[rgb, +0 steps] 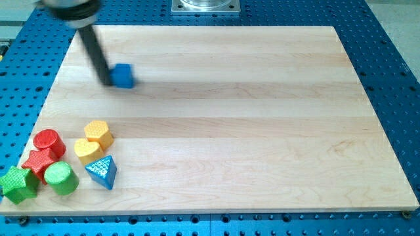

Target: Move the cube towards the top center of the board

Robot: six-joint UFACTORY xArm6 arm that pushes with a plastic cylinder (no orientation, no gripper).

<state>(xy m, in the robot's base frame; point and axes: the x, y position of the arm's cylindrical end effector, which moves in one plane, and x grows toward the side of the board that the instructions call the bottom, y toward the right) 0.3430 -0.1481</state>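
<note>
A blue cube [123, 75] sits on the wooden board [223, 118] in the upper left area. My tip [106, 83] is at the cube's left side, touching or nearly touching it. The dark rod slants up to the view's upper left. The top centre of the board lies well to the right of the cube.
A cluster of blocks sits at the board's lower left: a yellow hexagonal block [98, 132], a yellow block [87, 150], a red cylinder [49, 143], a red star-like block [39, 162], a green cylinder [61, 177], a green star [18, 184], a blue triangular prism [102, 172].
</note>
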